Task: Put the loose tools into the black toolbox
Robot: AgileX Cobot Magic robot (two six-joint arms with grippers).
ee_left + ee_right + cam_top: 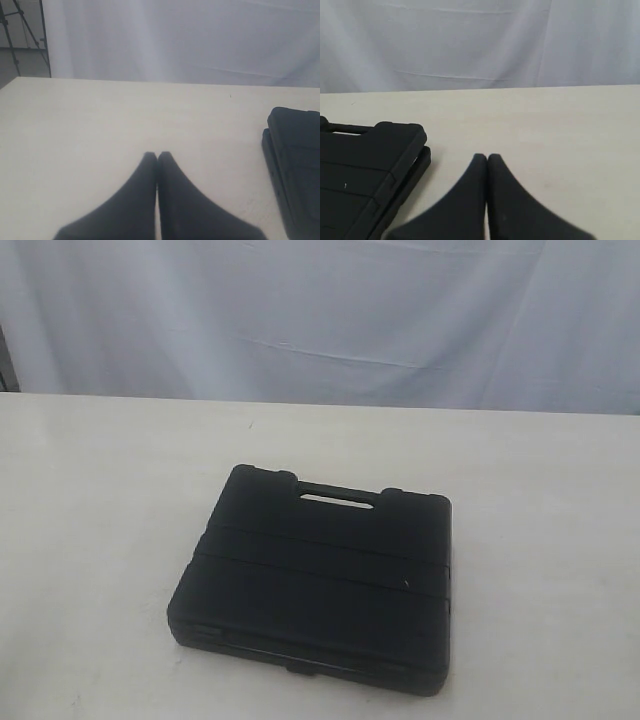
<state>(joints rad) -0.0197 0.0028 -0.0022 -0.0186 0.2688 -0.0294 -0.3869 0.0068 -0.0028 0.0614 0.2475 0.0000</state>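
left: the left gripper [157,155] hangs over bare tabletop [100,125], its fingertips pressed together and holding nothing, well apart from the case. a tripod [15,30] stands beyond the far edge, near a corner of the table.

centre: the black toolbox [320,575] lies flat, midway between the left and right edges and closer to the near edge. its two halves are folded shut, so the lid covers the interior. the slot handle [337,499] faces the far edge.

right: the right gripper [487,157], fingertips likewise together and holding nothing, hangs over bare table near the case's right side, not touching it. a white curtain [320,310] hangs behind the far edge.
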